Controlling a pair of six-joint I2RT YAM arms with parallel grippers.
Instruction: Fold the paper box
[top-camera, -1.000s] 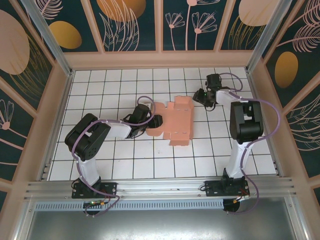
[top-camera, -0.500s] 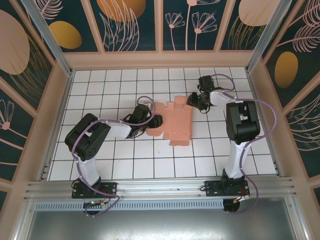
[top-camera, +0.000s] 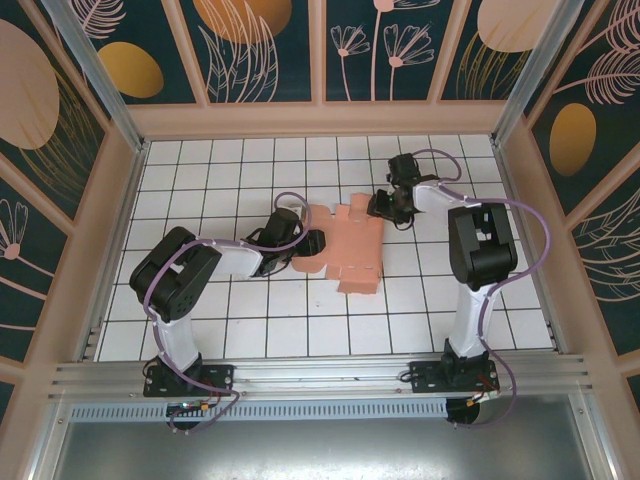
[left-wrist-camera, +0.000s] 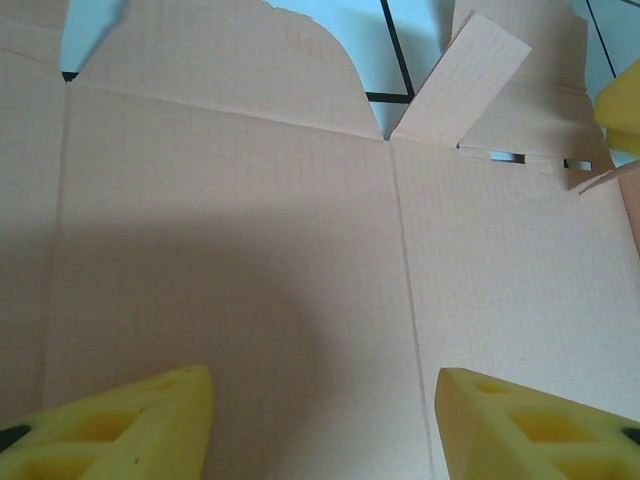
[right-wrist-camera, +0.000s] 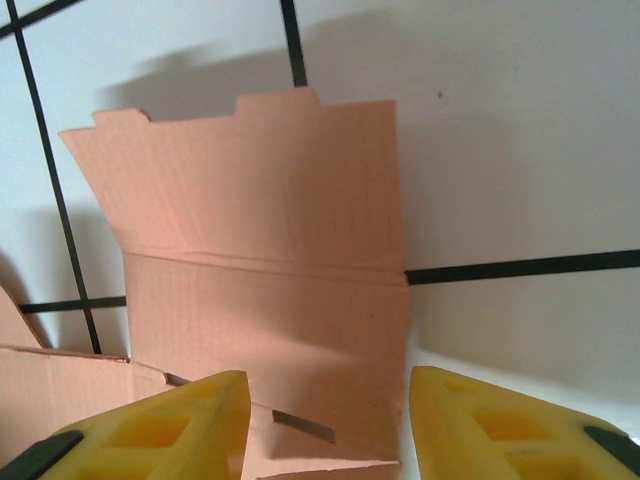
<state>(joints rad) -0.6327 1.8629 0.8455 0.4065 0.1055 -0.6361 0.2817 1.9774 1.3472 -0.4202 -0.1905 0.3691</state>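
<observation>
white grid-tiled table (top-camera: 250, 330), enclosed by patterned wall panels (top-camera: 260, 50). the paper box (top-camera: 352, 245), a flat salmon-pink die-cut sheet with creases, flaps and tabs, lies unfolded near the table's centre, a little toward the far side. left gripper (top-camera: 308, 243) at the sheet's left edge, its yellow fingers (left-wrist-camera: 120, 425) spread wide over the main panel; contact with the card cannot be judged. right gripper (top-camera: 382, 207) at the sheet's far right corner, fingers likewise parted, straddling a creased end flap (right-wrist-camera: 250, 190). a narrow tab (left-wrist-camera: 460, 80) stands tilted up from one crease.
</observation>
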